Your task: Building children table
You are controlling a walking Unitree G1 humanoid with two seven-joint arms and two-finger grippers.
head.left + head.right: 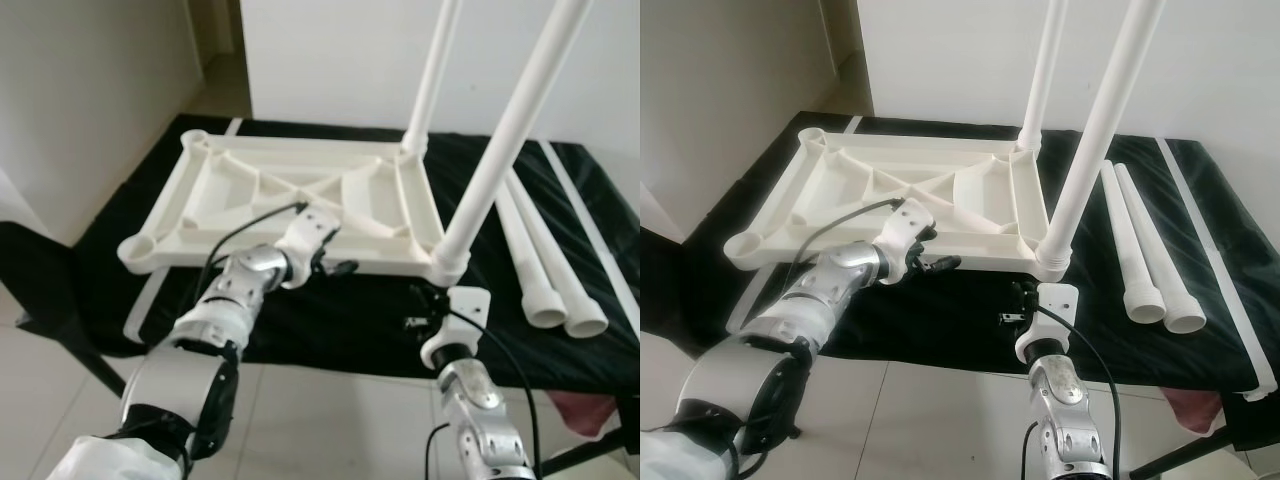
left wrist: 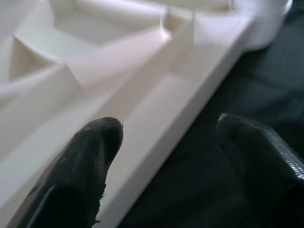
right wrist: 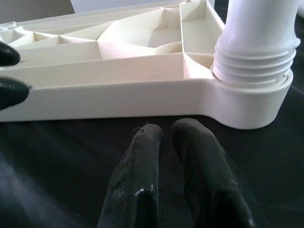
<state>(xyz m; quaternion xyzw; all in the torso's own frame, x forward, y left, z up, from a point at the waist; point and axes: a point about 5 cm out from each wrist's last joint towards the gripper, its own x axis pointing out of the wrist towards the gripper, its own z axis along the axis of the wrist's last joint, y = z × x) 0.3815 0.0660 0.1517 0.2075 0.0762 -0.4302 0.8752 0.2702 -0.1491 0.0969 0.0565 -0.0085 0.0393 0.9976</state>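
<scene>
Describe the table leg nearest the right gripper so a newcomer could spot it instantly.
On the black mat lies an upturned white plastic tabletop with ribbed underside. Two legs stand in its right-hand corner sockets; the wanted leg is in the front-right socket, just beyond the right gripper. It stands nearer than the rear leg, unlike the two loose legs lying flat.

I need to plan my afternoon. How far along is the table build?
About halfway. Done: two legs stand in the right-hand corner sockets of the upturned tabletop. In hand: the left gripper, open, sits at the tabletop's near edge; the right gripper, shut, rests on the black cloth near the front leg. Left: two loose legs lie on the cloth, and the left-hand sockets are empty.
</scene>
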